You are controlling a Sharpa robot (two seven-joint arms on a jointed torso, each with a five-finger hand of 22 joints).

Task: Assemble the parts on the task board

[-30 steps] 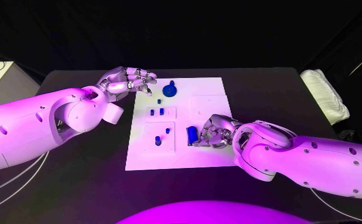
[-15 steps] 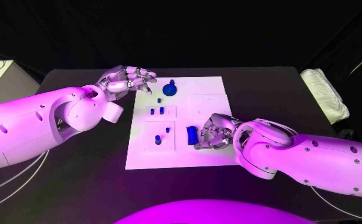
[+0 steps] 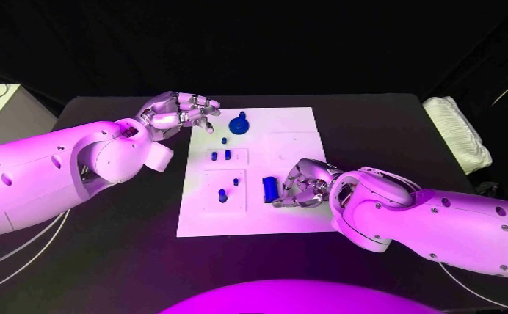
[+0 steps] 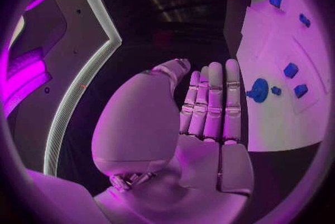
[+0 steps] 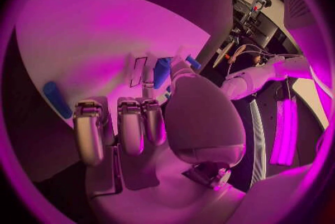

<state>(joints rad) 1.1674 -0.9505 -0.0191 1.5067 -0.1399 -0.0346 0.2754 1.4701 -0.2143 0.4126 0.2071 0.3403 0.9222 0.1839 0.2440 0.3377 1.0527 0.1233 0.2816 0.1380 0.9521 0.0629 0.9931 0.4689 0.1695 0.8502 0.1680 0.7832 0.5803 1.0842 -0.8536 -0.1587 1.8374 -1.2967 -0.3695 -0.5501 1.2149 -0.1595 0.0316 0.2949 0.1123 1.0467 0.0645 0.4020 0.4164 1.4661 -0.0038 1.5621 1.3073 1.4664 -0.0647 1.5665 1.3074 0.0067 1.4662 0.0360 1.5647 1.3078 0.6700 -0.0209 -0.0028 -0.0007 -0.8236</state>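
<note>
**Right hand is near the blue block**

Right hand [image 3: 302, 185] hovers fingers curled beside the long blue block [image 3: 270, 188], which lies lengthwise on the task board [image 3: 285, 222]; whether it's actually gripping, can't tell. Left hand [image 3: 178, 114] hovers open, well apart.

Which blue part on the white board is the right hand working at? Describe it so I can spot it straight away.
Start at the white task board in the middle of the black table and go to its near right side, where the right hand hovers over the board. Just beside that hand's fingertips is the blue rectangular block. It is the longest blue piece; the others are small pegs and a round knob at the far end.
</note>
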